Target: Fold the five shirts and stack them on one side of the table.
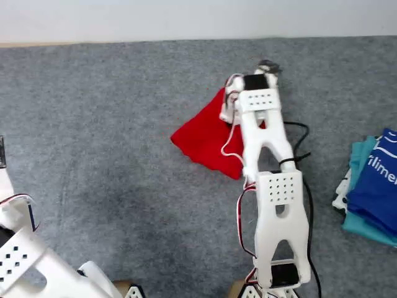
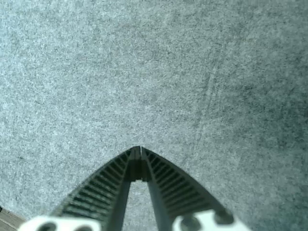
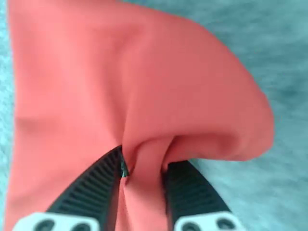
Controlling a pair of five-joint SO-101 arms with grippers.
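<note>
A red shirt [image 1: 205, 138] lies bunched on the grey table near the middle, partly under the right arm. My right gripper [image 3: 143, 171] is shut on a fold of that red shirt [image 3: 120, 86], with cloth pinched between its black ribbed fingers [image 3: 94, 185]. In the high view this arm stretches from the near edge to the shirt's far right side. A stack of folded shirts [image 1: 372, 186], blue on top of teal, sits at the right edge. My left gripper [image 2: 140, 155] is shut with nothing in it, hovering over bare grey felt.
The left arm's white base [image 1: 25, 254] sits at the near left corner. Black and red cables [image 1: 301, 146] trail beside the right arm. A pale wall edge runs along the far side of the table [image 1: 93, 124].
</note>
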